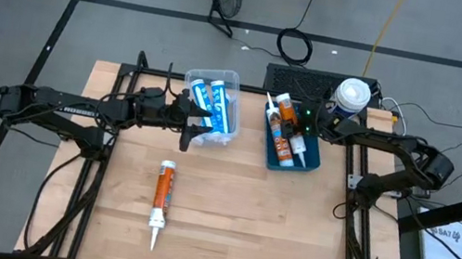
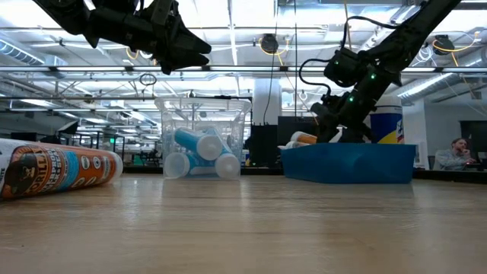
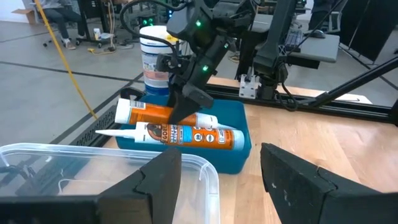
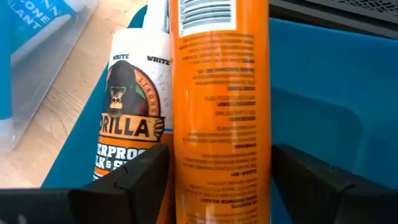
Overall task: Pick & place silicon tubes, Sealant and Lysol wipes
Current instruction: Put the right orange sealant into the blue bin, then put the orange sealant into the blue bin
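An orange sealant tube (image 4: pixel 221 93) lies in the blue tray (image 4: pixel 323 93) beside a white Gorilla tube (image 4: pixel 134 112). My right gripper (image 4: pixel 221 168) slants down over the tray, open, with one finger on each side of the orange tube and a thin gap to it. The Lysol wipes (image 1: pixel 349 96) stand upright just behind the tray. My left gripper (image 3: pixel 221 168) hovers open and empty above the near rim of a clear bin (image 1: pixel 212 75) holding blue silicone tubes (image 1: pixel 213 108). Another orange-and-white tube (image 1: pixel 163 195) lies on its side on the table.
The tray (image 1: pixel 268 145) and the clear bin stand side by side at the table's far edge. A dark box with cables (image 1: pixel 301 75) sits behind the tray. Black frame rails (image 1: pixel 354 235) run along the table's sides. Bare wood (image 1: pixel 261 229) lies toward the near edge.
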Controlling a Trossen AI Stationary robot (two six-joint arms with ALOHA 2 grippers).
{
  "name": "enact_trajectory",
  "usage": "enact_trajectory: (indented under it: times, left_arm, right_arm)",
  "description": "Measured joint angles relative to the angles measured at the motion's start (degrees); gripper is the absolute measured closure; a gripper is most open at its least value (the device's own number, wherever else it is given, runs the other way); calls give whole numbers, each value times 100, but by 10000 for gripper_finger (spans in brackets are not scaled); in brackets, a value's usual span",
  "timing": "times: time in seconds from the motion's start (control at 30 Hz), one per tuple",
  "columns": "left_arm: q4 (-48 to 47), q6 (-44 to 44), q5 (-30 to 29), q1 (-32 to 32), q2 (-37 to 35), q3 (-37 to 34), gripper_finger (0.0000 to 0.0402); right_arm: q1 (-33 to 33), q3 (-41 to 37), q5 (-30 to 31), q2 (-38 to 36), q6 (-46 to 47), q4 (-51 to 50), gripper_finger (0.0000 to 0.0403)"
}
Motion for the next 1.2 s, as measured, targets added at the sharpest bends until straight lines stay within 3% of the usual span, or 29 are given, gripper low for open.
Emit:
enact_trajectory:
  times: [0.2,0.4,0.5,0.6,0.67,0.73,0.97,1.2]
  left_arm:
    - [0,-1,0,2,0,0,183]
    - [0,-1,0,2,0,0,183]
    - [0,-1,0,0,0,0,183]
    - [0,-1,-1,2,0,1,183]
    - [0,0,0,2,0,0,183]
    - [0,0,0,0,0,0,183]
    - [0,-1,0,2,0,2,183]
    - [57,-106,0,1,0,0,183]
  right_arm:
    - [-2,-2,-7,-150,-26,-35,127]
    - [1,-2,-144,-1012,-42,14,130]
    - [6,-2,-654,-1656,-60,8,132]
    - [152,-2,-1604,-2313,61,6,133]
    - [368,-3,-2187,-2722,68,15,133]
    - [720,-81,-2388,-3071,70,167,134]
    - [2210,-1087,-2391,-4053,-163,1707,140]
    - [3126,-2184,-2355,-4872,-999,2583,144]
